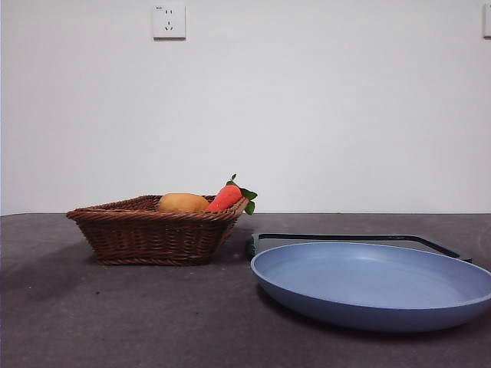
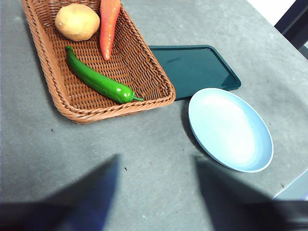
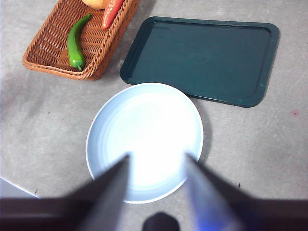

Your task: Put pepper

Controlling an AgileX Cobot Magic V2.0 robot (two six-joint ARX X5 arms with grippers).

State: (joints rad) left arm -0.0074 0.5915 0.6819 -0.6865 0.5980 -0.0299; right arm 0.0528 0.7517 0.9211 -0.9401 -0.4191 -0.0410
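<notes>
The green pepper (image 2: 98,79) (image 3: 74,45) lies in the brown wicker basket (image 2: 89,113) (image 3: 45,48) (image 1: 146,234), beside a carrot (image 2: 109,24) (image 1: 225,198) and a potato (image 2: 77,21) (image 1: 182,202). The basket wall hides the pepper in the front view. My left gripper (image 2: 156,185) hangs open above the bare table, short of the basket and holding nothing. Open and empty too, my right gripper (image 3: 156,180) hovers over the near rim of the blue plate (image 3: 144,139) (image 1: 376,284) (image 2: 230,130). Neither arm shows in the front view.
A dark green tray (image 3: 202,57) (image 2: 195,67) (image 1: 353,239) lies flat behind the plate, to the right of the basket. The grey table (image 1: 115,314) ends at a white wall with a socket (image 1: 169,21).
</notes>
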